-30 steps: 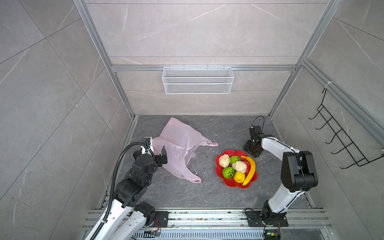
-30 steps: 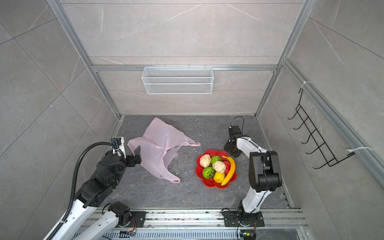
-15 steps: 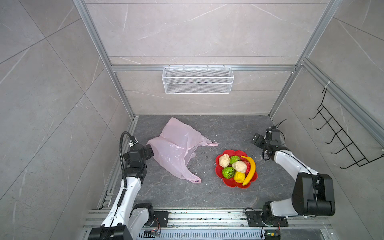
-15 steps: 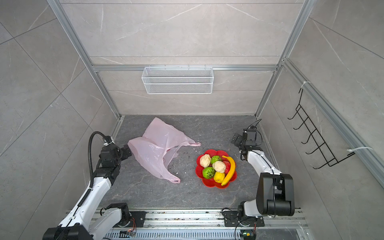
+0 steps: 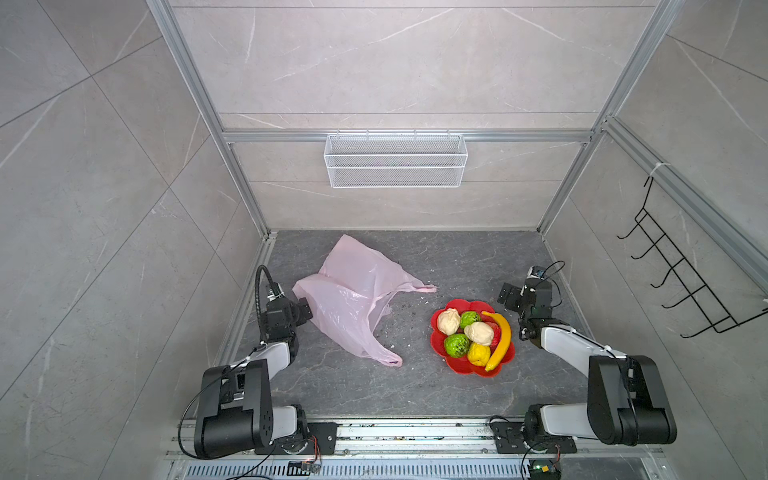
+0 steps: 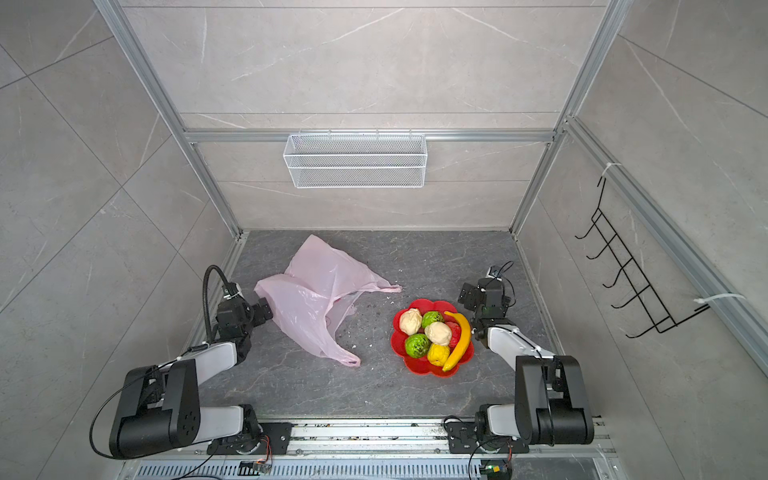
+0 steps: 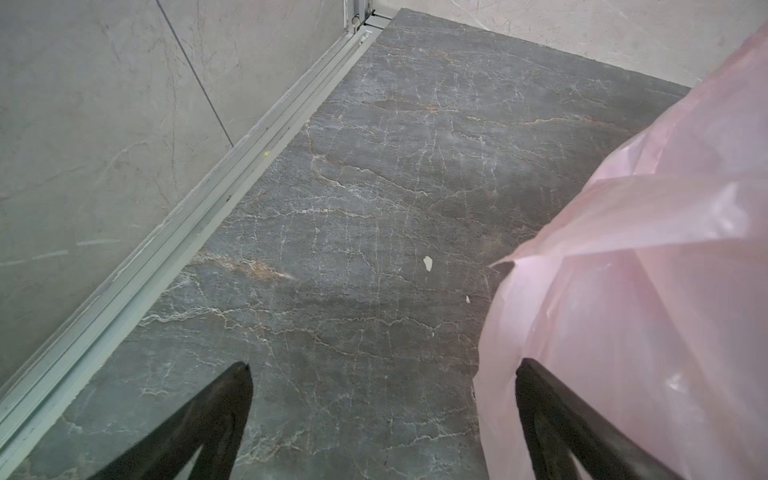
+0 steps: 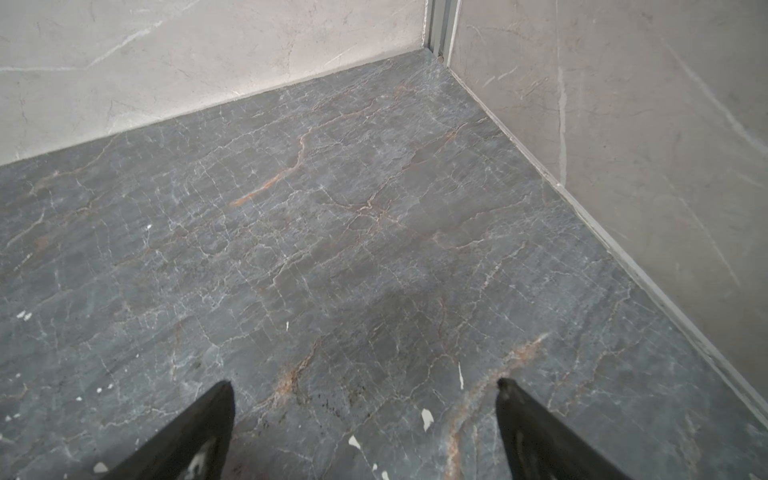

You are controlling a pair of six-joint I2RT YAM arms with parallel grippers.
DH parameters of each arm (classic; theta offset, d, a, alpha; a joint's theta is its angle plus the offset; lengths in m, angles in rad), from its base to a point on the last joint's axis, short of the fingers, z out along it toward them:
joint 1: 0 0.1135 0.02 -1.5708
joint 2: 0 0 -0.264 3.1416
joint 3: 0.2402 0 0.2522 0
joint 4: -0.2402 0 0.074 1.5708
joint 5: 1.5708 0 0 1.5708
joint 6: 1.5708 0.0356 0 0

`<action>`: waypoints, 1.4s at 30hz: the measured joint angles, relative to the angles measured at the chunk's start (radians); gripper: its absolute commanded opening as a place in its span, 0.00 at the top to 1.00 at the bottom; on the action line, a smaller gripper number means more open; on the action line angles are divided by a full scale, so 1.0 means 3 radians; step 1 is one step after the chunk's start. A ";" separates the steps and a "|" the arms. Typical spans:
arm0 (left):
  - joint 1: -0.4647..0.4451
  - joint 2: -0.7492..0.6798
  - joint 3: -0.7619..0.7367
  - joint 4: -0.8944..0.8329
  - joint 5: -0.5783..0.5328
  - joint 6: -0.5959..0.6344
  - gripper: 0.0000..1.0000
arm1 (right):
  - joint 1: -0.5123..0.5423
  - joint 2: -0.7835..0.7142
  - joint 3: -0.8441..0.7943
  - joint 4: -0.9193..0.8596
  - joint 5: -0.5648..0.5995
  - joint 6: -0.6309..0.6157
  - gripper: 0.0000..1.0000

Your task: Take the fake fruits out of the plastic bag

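The dark veined worktop (image 5: 415, 395) bears a crumpled pink plastic bag (image 5: 353, 299) left of centre; a red plate (image 5: 473, 371) sits apart to its right; pale flecks (image 8: 426, 417), perhaps crumbs, dot it.

Lab test cell: aluminium frame (image 5: 274, 136), tiled walls (image 5: 83, 166).

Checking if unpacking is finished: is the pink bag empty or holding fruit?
Apparently empty: the plastic bag lies collapsed and flat, with no bulges, while the fake fruits sit piled on the red plate.

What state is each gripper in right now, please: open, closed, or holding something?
Left gripper: open, holding nothing, right beside the bag.
Right gripper: open, holding nothing.
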 measured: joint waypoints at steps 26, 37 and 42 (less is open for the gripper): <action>0.0000 0.0446 -0.0331 0.1180 0.0467 0.0183 0.00 | 0.0395 0.0195 -0.0593 0.1322 0.0326 -0.0366 0.01; -0.0010 0.0446 -0.0226 0.1120 0.0504 0.0211 0.00 | 0.0402 0.0290 -0.0456 0.1240 0.0225 -0.0435 0.01; -0.0010 0.0446 -0.0226 0.1094 0.0504 0.0220 0.00 | 0.0404 0.0290 -0.0456 0.1231 0.0214 -0.0436 0.01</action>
